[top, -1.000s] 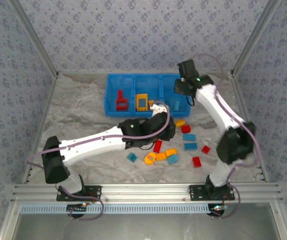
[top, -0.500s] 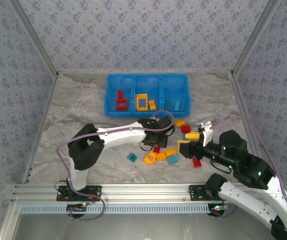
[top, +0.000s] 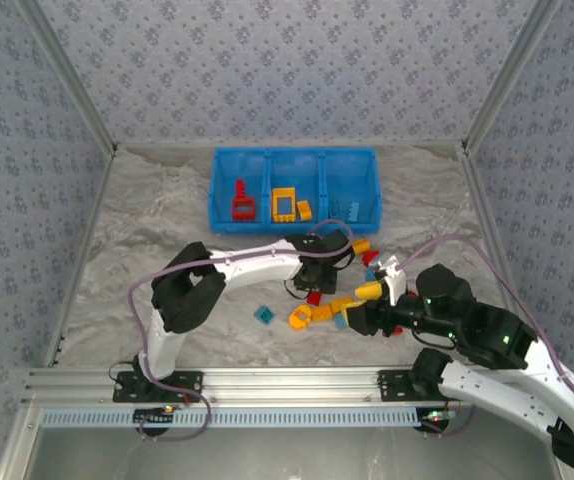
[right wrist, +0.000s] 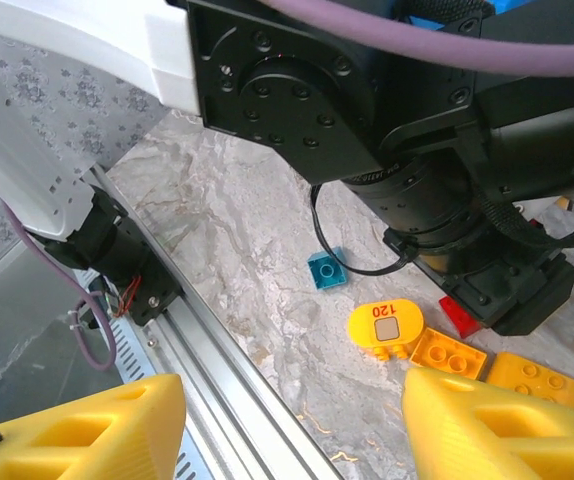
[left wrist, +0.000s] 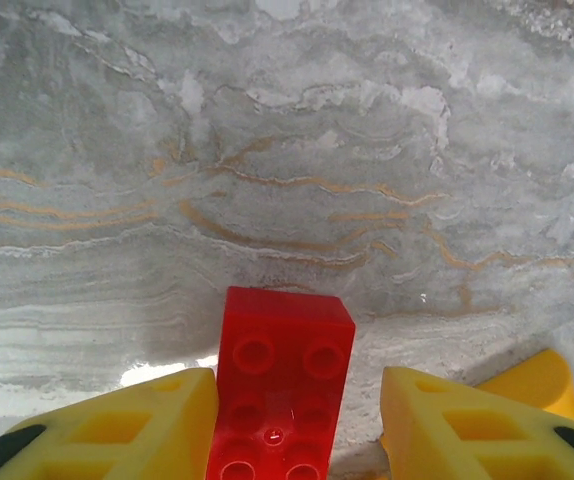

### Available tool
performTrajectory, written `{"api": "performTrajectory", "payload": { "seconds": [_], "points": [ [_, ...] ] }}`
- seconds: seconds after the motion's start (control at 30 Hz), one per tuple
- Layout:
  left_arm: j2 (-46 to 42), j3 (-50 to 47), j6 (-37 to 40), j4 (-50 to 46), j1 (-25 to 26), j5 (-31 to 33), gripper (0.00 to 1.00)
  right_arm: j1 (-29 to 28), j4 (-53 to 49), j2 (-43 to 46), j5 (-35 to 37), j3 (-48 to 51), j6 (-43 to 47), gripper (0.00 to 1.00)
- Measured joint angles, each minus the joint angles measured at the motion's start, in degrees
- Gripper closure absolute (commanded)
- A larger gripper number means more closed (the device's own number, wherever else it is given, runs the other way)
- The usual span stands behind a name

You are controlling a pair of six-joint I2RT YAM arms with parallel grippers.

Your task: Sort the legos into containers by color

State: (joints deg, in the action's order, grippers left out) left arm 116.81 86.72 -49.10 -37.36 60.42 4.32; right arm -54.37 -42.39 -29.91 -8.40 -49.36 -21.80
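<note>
Since the red two-by-four studded plastic brick (left wrist: pixel 287 345) lies flat, studs up, on the marbled grey bench (left wrist: pixel 287 150) on the near side of the bright blue three-compartment plastic bin (top: pixel 213 200), it looks an easy piece to take from above. The left tool (left wrist: pixel 292 440) hangs over it with its yellow fingers (left wrist: pixel 127 420) astride the brick's long sides, narrow but not clamped: one finger is touching or just beside the plastic, and the other shows a thin gap. I judge the brick to be light, stiff and hard, not fragile, with glossy flanks that could slip or twist if pinched near one end. The hold belongs on the two long flat sides, about mid-length, below the studs. It would go to the bin's left compartment, where red pieces (top: pixel 242 206) sit, with yellow ones in the middle compartment and blue ones in the right. The right tool (right wrist: pixel 297 420) stands wide and holds nothing, also on the near side of the bin, over loose yellow-orange pieces (right wrist: pixel 447 352) and a small teal brick (right wrist: pixel 326 270).
</note>
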Motion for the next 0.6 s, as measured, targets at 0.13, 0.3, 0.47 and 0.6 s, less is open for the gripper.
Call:
{"api": "performTrajectory", "payload": {
  "seconds": [0.13, 0.3, 0.47, 0.6],
  "points": [
    [0.9, 0.3, 0.1, -0.1, -0.2, 0.2, 0.47, -0.4, 0.0, 0.0, 0.0, 0.0, 0.0, 0.38],
    [3.0, 0.7, 0.6, -1.0, 0.2, 1.1, 0.47, -0.4, 0.0, 0.0, 0.0, 0.0, 0.0, 0.38],
    [3.0, 1.4, 1.0, -1.9, 1.2, 2.1, 0.67, -0.4, 0.2, 0.0, 0.1, 0.1, -0.2, 0.38],
    [3.1, 1.5, 1.2, -1.9, 1.5, 3.0, 0.74, -0.4, 0.3, 0.0, 0.1, 0.1, -0.2, 0.38]
  ]
}}
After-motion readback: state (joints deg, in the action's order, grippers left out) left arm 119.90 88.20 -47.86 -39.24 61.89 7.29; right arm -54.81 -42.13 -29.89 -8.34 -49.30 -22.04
